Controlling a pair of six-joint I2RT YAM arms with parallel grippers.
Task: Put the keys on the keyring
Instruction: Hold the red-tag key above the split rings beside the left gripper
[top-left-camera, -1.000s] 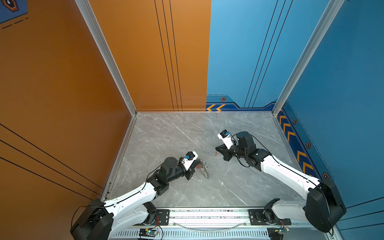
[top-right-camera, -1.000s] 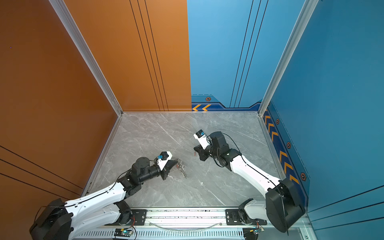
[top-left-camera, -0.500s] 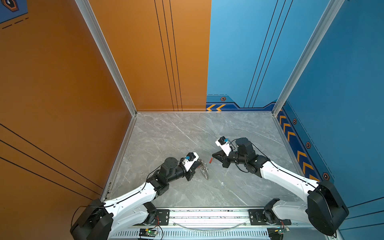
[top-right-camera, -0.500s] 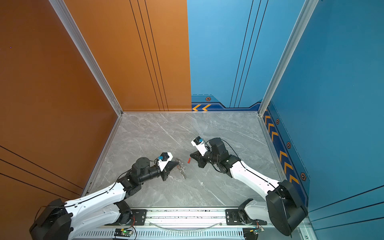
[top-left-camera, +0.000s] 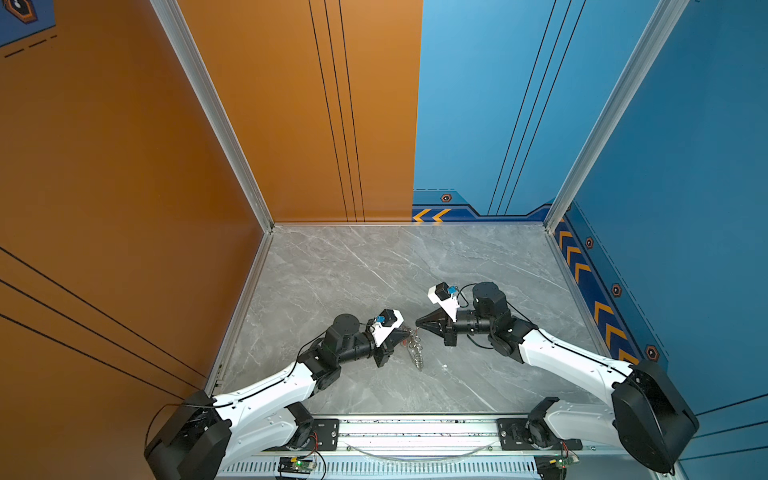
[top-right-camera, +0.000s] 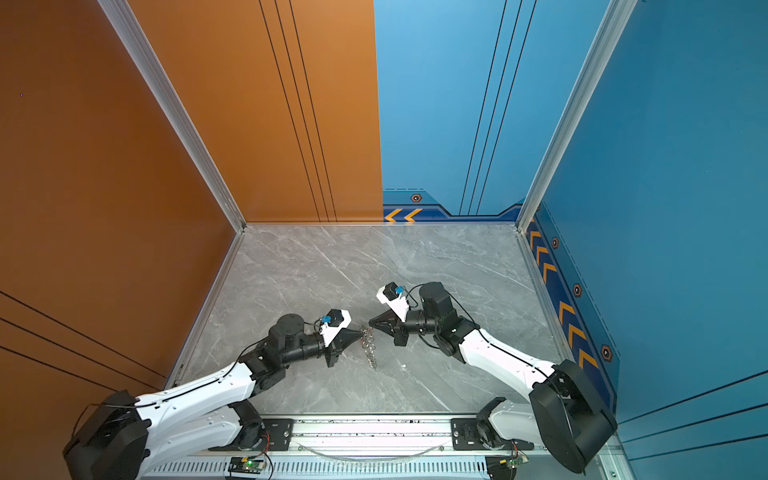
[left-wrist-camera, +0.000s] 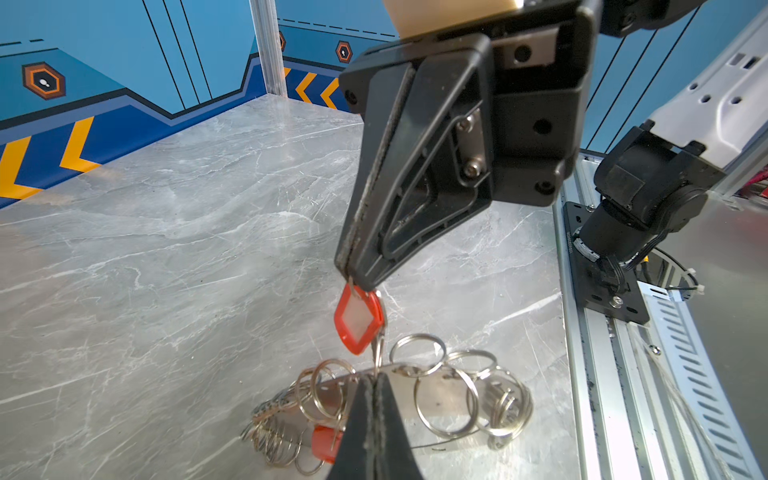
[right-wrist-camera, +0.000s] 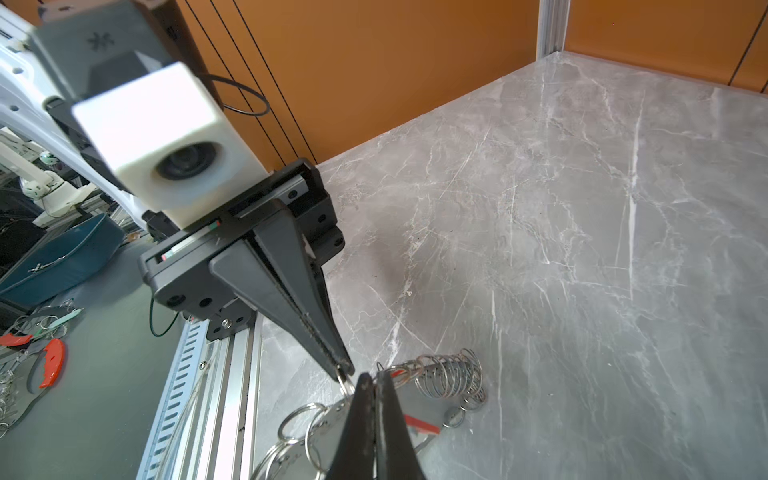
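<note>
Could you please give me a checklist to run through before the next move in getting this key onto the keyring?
1. Right gripper shut on the red-tagged key: ok.
2. Left gripper shut on the keyring: ok.
3. Key's lower end down at the keyring's edge: ok.
4. Key already threaded through a ring: cannot tell.
5. Second red tag among the rings, attached or loose: cannot tell.
6. Clearance between the two grippers' tips: cannot tell, very close.

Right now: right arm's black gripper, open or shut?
Shut: the right gripper, jaws pressed together in the left wrist view, pinches the top of the orange-red-tagged silver key hanging below it.
</note>
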